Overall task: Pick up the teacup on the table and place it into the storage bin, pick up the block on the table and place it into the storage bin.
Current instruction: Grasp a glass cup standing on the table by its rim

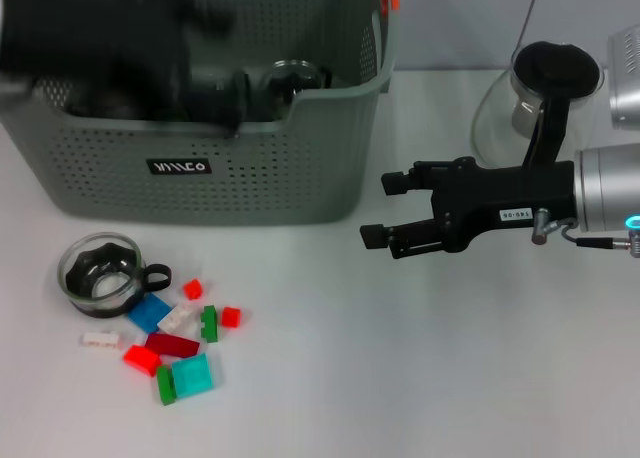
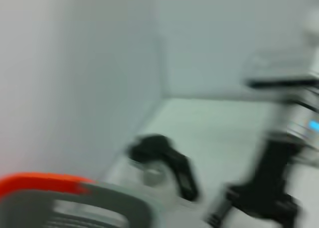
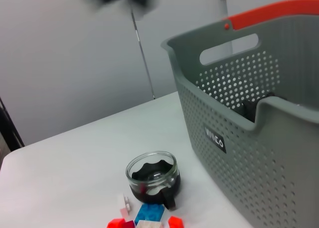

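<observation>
Teacup and blocks lower left, below bin.
Right gripper released, centre right; left gripper blurred over bin, open.

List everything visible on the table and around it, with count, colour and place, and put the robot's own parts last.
Grey-green perforated plastic storage bin: one, orange handle clips, far left of the table; dark items inside, one looks like a glass cup.
Clear glass teacup with black holder and handle: one, upright on the table in front of the bin's left end.
Small plastic building blocks: about ten, red, blue, green, teal and white, scattered beside the teacup on its near right.
Glass teapot with black lid and handle: one, far right of the table.
White table: one, under everything.
Left arm: one, dark, over the bin's left part; pincer not visible.
Right pincer: one, black, open, empty, above the table right of the bin.
</observation>
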`<state>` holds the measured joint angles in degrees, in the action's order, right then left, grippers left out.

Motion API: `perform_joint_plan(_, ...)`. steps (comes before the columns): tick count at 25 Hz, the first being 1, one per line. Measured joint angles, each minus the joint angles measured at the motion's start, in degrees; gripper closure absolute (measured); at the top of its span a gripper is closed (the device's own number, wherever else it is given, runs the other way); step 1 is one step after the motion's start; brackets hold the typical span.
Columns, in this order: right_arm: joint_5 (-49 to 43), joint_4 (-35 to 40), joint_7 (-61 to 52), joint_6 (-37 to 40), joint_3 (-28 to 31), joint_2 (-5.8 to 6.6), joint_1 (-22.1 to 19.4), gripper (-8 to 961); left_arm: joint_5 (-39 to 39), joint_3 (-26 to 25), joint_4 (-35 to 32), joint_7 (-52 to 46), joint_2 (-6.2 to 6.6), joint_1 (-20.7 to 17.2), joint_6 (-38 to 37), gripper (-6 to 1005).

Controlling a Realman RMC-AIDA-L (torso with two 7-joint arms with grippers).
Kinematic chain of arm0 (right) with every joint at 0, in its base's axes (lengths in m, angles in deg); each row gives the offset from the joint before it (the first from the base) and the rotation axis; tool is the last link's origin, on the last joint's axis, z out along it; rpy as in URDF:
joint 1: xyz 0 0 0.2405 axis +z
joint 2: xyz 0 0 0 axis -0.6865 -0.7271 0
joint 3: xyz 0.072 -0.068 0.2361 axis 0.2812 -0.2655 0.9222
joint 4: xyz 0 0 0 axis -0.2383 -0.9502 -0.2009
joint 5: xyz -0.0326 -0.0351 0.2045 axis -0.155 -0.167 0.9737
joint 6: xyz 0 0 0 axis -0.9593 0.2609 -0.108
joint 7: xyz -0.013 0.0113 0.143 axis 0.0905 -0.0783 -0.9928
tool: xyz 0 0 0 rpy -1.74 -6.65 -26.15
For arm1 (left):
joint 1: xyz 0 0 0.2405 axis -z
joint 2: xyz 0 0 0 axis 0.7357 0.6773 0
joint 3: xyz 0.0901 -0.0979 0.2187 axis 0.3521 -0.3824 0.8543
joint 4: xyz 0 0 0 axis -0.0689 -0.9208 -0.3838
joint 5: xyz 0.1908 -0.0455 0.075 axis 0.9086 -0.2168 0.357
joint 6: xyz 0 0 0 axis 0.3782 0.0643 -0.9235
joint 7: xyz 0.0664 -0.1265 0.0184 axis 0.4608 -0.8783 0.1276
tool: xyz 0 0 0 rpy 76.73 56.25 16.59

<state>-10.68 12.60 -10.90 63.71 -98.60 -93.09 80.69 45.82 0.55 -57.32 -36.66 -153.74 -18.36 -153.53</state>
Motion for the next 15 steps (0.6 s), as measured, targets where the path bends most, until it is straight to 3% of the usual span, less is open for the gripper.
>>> perform_joint_plan(6, 0.03, -0.27, 0.02, -0.01, 0.66, -0.14, 0.06, 39, 1.54, -1.24, -2.59, 9.55, -1.41, -5.91, -10.71, 167)
perform_joint_plan(10, 0.02, -0.50, 0.03, -0.04, 0.66, -0.56, 0.11, 39, 9.33, -0.39, -0.26, 14.80, -1.56, -7.84, -9.09, 168)
perform_joint_plan(15, 0.00, -0.65, -0.41, -0.59, 0.64, -0.94, -0.19, 39, 24.81, 2.18, 6.08, 17.99, -1.59, -6.63, -2.50, 168)
